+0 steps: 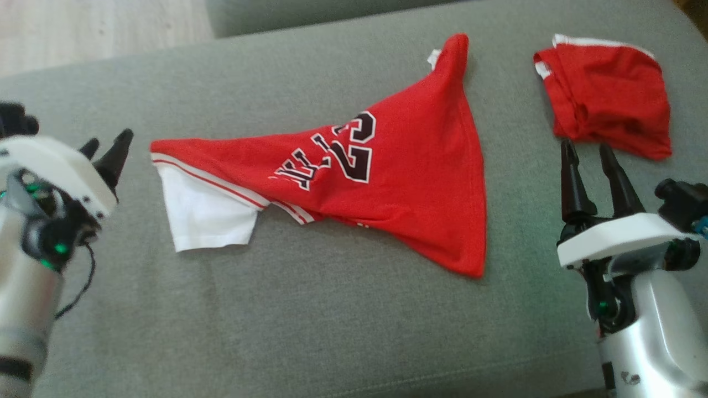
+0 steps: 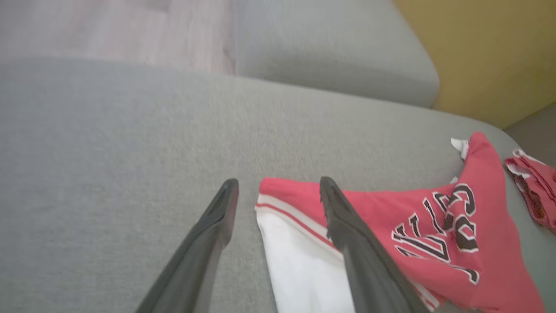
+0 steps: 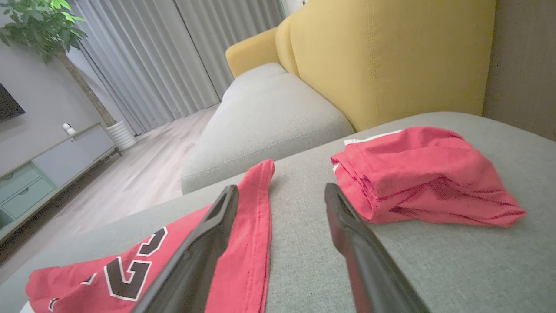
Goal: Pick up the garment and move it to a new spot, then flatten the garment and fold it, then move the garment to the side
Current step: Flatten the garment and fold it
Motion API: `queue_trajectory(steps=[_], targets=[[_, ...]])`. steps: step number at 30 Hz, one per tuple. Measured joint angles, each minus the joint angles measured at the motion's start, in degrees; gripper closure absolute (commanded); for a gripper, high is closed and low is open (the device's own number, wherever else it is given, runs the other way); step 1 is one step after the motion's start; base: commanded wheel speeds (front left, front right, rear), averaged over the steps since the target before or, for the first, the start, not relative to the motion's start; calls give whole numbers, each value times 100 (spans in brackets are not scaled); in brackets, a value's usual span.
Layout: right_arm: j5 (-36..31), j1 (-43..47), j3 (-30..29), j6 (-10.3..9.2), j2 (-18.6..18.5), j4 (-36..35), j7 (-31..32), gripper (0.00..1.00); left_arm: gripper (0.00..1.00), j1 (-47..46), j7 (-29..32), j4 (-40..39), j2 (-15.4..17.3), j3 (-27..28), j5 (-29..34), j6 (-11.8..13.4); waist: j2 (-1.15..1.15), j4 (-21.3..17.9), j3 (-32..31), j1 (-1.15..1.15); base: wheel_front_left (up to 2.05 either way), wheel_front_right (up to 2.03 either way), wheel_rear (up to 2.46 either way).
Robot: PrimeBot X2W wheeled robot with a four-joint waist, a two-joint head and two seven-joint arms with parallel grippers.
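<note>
The left claw (image 1: pixel 108 145), its two dark fingers spread wide and empty, angles from a pale forearm toward the striped end of the red jersey (image 1: pixel 398 182), near the cloth but apart from it. The right claw (image 1: pixel 585 146), equally agape and holding nothing, stands upright near the jersey's opposite edge, below a second, bunched red garment (image 1: pixel 608 105). The jersey lies mid-way across the grey sofa cushion (image 1: pixel 310 331), skewed into a rough triangle with a white panel (image 1: pixel 204 215) turned out. Flattening appears to be the step in hand; the next move likely calls for each claw to pinch an edge and draw the cloth square.
</note>
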Motion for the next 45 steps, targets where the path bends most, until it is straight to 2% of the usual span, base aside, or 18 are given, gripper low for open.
queue_trajectory(steps=[1, 6, 7, 8, 9, 10, 14, 17, 22, 23, 28, 38, 43, 45], targets=[[-5, 30, 44, 0, -3, -19, -105, 0, 0, 277, -767, -300, 4, -3, 283, 172, 0, 56, -112, 0, 0, 0, 0], [-180, 265, 203, 0, -130, -68, -468, 0, 0, 1160, -2448, -1285, -67, 26, 820, 806, 0, 180, -363, 0, 0, 0, 0], [-180, 265, 203, 0, -130, -68, -468, 0, 0, 1160, -2448, -1285, -67, 26, 820, 806, 0, 180, -363, 0, 0, 0, 0], [-229, 309, 211, 0, -159, -71, -547, 0, 0, 1362, -2670, -1493, -76, 29, 936, 943, 0, 202, -413, 0, 0, 0, 0], [-343, 376, 244, 0, -190, -75, -661, 0, 0, 1780, -2867, -1889, -99, 115, 1125, 1248, 0, 246, -508, 0, 0, 0, 0], [-343, 376, 244, 0, -190, -75, -661, 0, 0, 1780, -2867, -1889, -99, 115, 1125, 1248, 0, 246, -508, 0, 0, 0, 0], [-421, 501, 479, 0, -312, -98, -817, 0, 0, 2638, -2958, -2724, -163, 443, 1519, 1788, 0, 327, -681, 0, 0, 0, 0], [-422, 590, 583, 0, -347, -102, -861, 0, 0, 3232, -2959, -3381, -357, 777, 1852, 1959, 0, 387, -783, 0, 0, 0, 0], [-457, 731, 616, 0, -366, -65, -954, 0, 0, 3921, -2959, -3925, -812, 1116, 2341, 1993, 0, 492, -866, 0, 0, 0, 0], [-457, 773, 659, 0, -366, -62, -977, 0, 0, 4052, -2959, -3999, -977, 1192, 2495, 1962, 0, 518, -876, 0, 0, 0, 0], [-487, 819, 739, 0, -366, -21, -1002, 0, 0, 4177, -2959, -3998, -1250, 1354, 2776, 1783, 0, 540, -880, 0, 0, 0, 0], [-501, 816, 750, 0, -367, -25, -988, 0, 0, 4176, -2959, -3838, -1458, 1651, 3014, 1512, 0, 503, -866, 0, 0, 0, 0], [-495, 814, 737, 0, -389, 16, -687, 0, 0, 4165, -2944, -3711, -1521, 1637, 2996, 1350, 0, 477, -818, 0, 0, 0, 0], [-471, 812, 750, 0, -478, 111, -312, 0, 0, 4129, -2700, -3626, -1508, 1617, 2906, 1252, 0, 473, -795, 0, 0, 0, 0]])
